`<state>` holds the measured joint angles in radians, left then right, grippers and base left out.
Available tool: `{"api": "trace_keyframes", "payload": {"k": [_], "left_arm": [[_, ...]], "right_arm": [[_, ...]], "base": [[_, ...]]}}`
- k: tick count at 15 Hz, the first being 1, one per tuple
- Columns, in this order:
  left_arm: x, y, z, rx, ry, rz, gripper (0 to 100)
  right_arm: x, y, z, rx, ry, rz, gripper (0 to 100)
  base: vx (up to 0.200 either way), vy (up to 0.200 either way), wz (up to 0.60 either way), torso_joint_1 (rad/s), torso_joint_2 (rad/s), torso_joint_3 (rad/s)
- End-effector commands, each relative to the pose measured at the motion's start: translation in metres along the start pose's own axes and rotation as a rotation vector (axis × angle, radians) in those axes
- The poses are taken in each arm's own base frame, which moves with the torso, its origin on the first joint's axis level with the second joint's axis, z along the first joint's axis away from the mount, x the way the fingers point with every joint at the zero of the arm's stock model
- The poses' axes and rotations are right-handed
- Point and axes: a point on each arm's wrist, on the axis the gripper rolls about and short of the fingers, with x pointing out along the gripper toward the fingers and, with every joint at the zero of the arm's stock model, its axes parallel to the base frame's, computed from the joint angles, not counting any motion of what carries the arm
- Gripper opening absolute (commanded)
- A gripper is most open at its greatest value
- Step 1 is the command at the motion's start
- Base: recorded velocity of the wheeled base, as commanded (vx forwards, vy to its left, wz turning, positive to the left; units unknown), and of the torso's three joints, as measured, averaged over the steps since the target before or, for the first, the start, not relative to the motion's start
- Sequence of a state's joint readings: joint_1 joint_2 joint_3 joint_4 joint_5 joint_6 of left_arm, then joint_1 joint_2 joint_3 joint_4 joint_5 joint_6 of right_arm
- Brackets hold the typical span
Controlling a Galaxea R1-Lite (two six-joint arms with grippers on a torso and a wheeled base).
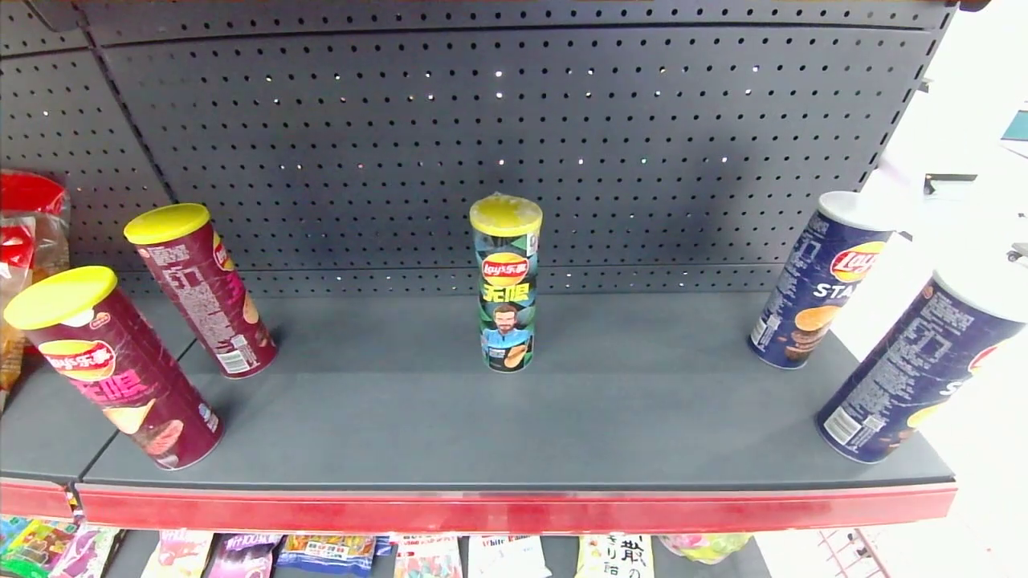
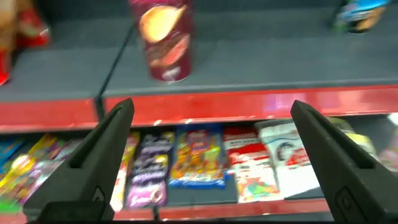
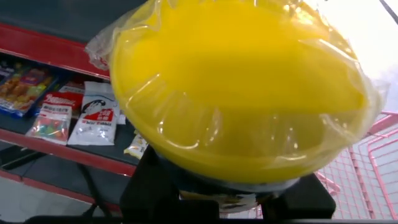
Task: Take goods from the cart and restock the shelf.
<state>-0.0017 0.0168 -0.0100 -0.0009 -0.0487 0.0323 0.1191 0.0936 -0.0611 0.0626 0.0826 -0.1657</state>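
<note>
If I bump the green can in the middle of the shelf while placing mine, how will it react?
The green can is tall and narrow, standing alone, so a nudge near its top would probably tip it. Being cylindrical, it would likely roll on the flat shelf once down. Its film-wrapped lid looks slick; push low on the body.

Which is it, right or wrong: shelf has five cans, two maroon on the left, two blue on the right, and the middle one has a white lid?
Wrong on the lid. The head view shows the middle can has a yellow lid, not white. The rest holds: five cans on the shelf, two maroon cans on the left, two blue cans on the right.
</note>
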Motion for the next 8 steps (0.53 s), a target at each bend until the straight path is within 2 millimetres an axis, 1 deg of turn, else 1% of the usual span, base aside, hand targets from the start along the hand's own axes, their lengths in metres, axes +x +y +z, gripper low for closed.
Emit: {"api": "trace_keyframes", "payload": {"k": [1, 2, 3, 4, 5, 6, 7, 8], "left_arm": [[0.010, 0.002, 0.093, -0.091, -0.037, -0.104, 100], [0.031, 0.004, 0.157, -0.191, -0.062, -0.130, 100], [0.044, 0.005, 0.186, -0.203, -0.069, -0.164, 100], [0.070, 0.002, 0.200, -0.144, -0.026, -0.275, 100], [0.084, -0.004, 0.193, -0.050, 0.023, -0.419, 100], [0.094, -0.008, 0.186, -0.026, 0.065, -0.496, 100], [0.113, -0.013, 0.174, -0.021, 0.131, -0.612, 100], [0.137, -0.020, 0.167, 0.000, 0.176, -0.705, 100]], "right_arm": [[0.000, 0.001, -0.001, 0.002, -0.003, 0.044, 0], [0.001, 0.001, -0.001, 0.013, 0.012, 0.066, 0], [0.002, 0.001, -0.001, 0.022, 0.016, 0.075, 0], [0.003, 0.001, 0.000, 0.032, 0.027, 0.079, 0], [0.002, 0.001, 0.000, 0.033, 0.024, 0.077, 0], [0.003, 0.001, -0.001, 0.034, 0.027, 0.075, 0], [0.002, 0.001, -0.001, 0.033, 0.022, 0.072, 0], [0.002, 0.001, -0.001, 0.034, 0.015, 0.065, 0]], "base": [[0.000, 0.000, 0.00, 0.000, 0.00, 0.000], [0.000, 0.000, 0.00, 0.000, 0.00, 0.000], [0.000, 0.000, 0.00, 0.000, 0.00, 0.000], [0.000, 0.000, 0.00, 0.000, 0.00, 0.000], [0.000, 0.000, 0.00, 0.000, 0.00, 0.000], [0.000, 0.000, 0.00, 0.000, 0.00, 0.000], [0.000, 0.000, 0.00, 0.000, 0.00, 0.000], [0.000, 0.000, 0.00, 0.000, 0.00, 0.000]]}}
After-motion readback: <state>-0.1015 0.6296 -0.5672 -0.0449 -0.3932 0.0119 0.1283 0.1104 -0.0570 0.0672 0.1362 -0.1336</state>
